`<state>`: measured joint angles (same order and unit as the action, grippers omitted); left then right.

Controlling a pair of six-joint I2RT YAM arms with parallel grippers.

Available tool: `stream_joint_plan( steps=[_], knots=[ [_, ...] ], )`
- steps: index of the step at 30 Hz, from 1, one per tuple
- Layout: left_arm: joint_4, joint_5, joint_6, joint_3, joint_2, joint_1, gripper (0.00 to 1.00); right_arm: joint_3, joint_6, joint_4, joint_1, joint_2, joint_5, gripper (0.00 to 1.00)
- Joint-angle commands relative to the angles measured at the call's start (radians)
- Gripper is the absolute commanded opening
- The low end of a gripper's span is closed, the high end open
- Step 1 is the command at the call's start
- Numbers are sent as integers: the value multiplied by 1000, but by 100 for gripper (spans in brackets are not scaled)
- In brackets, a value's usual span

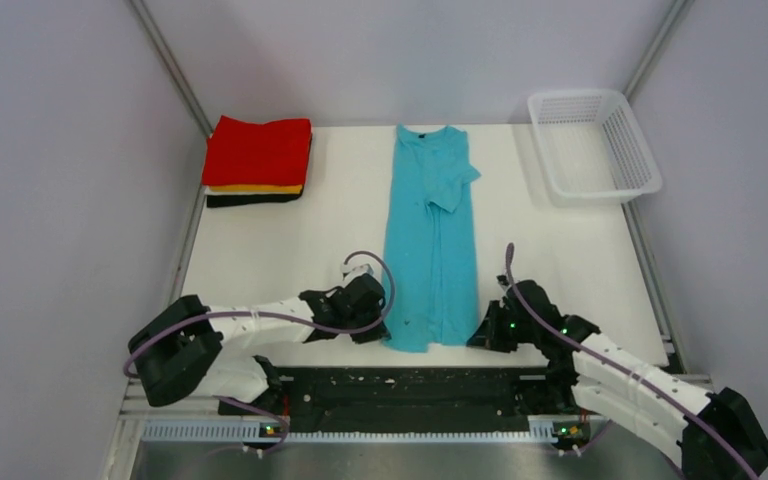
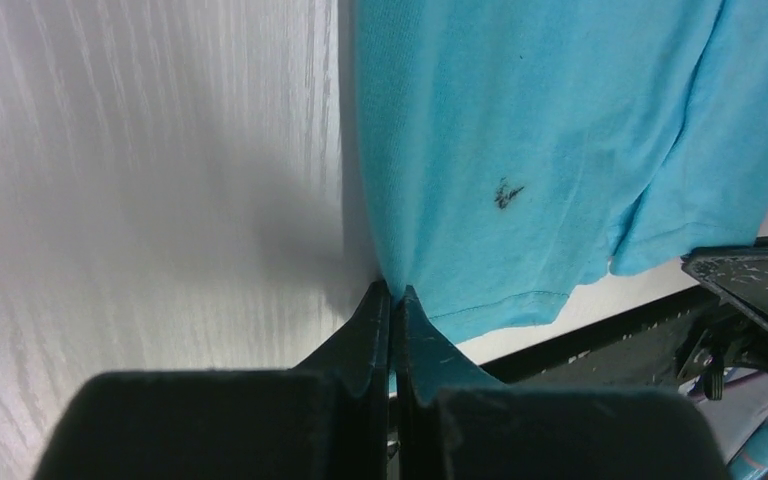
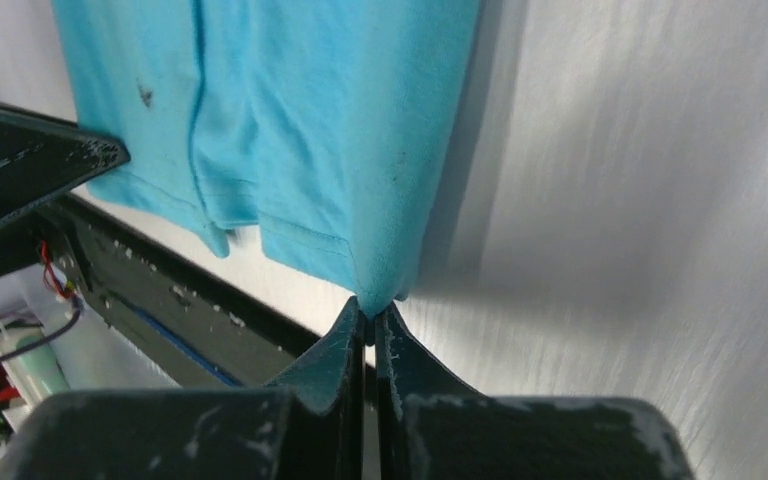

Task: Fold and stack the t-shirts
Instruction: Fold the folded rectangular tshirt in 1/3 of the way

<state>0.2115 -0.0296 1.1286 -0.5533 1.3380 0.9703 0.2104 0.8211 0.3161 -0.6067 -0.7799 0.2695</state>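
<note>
A turquoise t-shirt lies lengthwise in the middle of the table, folded into a narrow strip, neck at the far end. My left gripper is shut on its near-left hem corner. My right gripper is shut on its near-right hem corner. A small dark mark sits on the cloth near the hem. A stack of folded tees stands at the far left: red on top, orange under it, black at the bottom.
A white plastic mesh basket stands at the far right corner. A black rail runs along the table's near edge between the arm bases. Grey walls close in on both sides.
</note>
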Motion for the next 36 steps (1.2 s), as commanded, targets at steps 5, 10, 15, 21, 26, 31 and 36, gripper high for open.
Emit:
stream_joint_plan(
  steps=[5, 10, 15, 21, 26, 31, 36],
  knots=[
    [55, 44, 10, 37, -167, 48, 0, 9, 84, 134, -116, 257, -18, 0],
    [53, -17, -64, -85, -114, 37, 0, 75, 41, 106, -116, 203, -111, 0],
    [128, -21, -155, -281, -14, -88, 0, 200, -24, 18, -114, 26, -241, 0],
    [179, 53, -252, -492, 164, -270, 0, 344, -100, -110, -15, -200, -299, 0],
    [217, 95, -325, -677, 331, -363, 0, 414, -155, -250, 98, -332, -277, 0],
    [262, 193, -369, -842, 505, -447, 1, 484, -175, -338, 147, -433, -306, 0],
    [269, 242, -400, -957, 608, -507, 1, 558, -212, -407, 211, -560, -254, 0]
  ],
)
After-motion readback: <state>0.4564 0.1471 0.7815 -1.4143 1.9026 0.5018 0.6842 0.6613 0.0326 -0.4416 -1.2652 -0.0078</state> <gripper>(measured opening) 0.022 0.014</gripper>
